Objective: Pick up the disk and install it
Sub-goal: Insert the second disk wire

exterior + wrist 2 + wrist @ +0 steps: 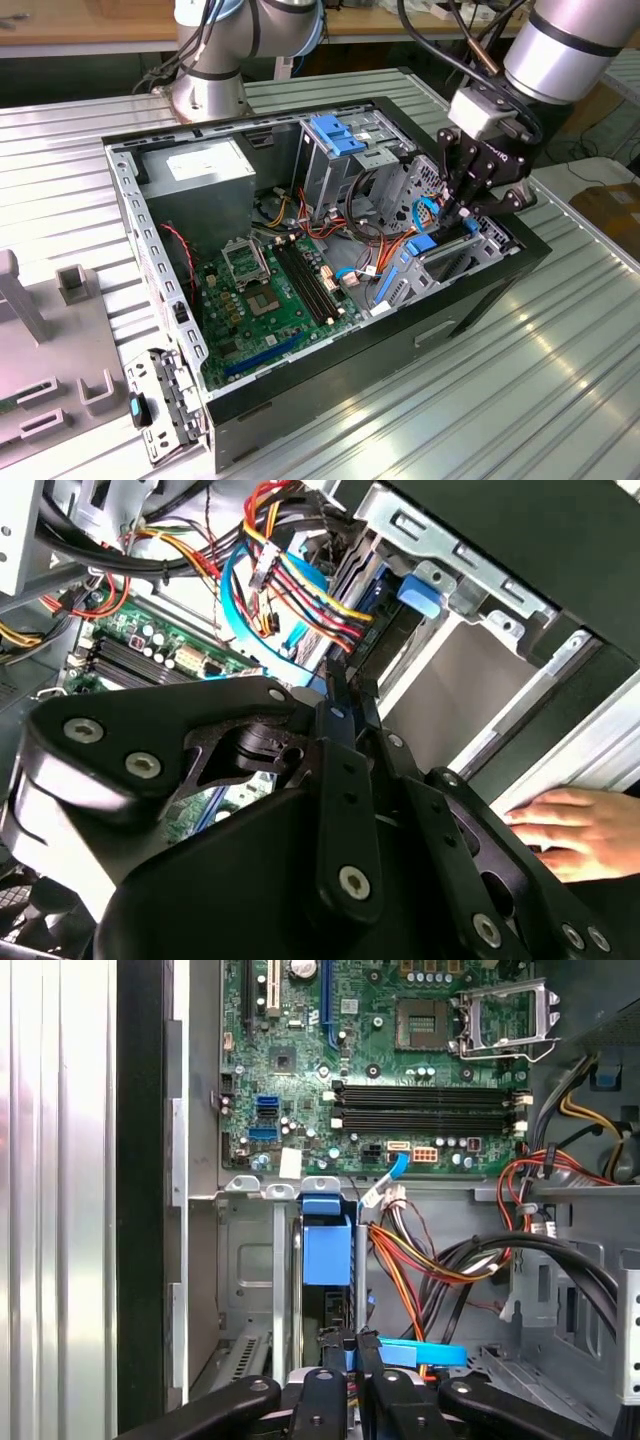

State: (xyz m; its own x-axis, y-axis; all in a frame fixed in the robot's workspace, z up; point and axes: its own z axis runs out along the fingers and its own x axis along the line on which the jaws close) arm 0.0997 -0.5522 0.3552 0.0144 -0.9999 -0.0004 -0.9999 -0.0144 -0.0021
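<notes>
Pincer (pixel 352 1355) pressed together on disk (pixel 327 1250) blue carrier edge | disk stands on edge in lower drive bay of computer case (pixel 470 300), partly seated | likely stiff, heavy, shock-sensitive; take by carrier rail

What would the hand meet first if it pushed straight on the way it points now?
Probably the disk in its blue carrier, standing in the drive bay just ahead of the hand; whether they already touch is unclear.
</notes>
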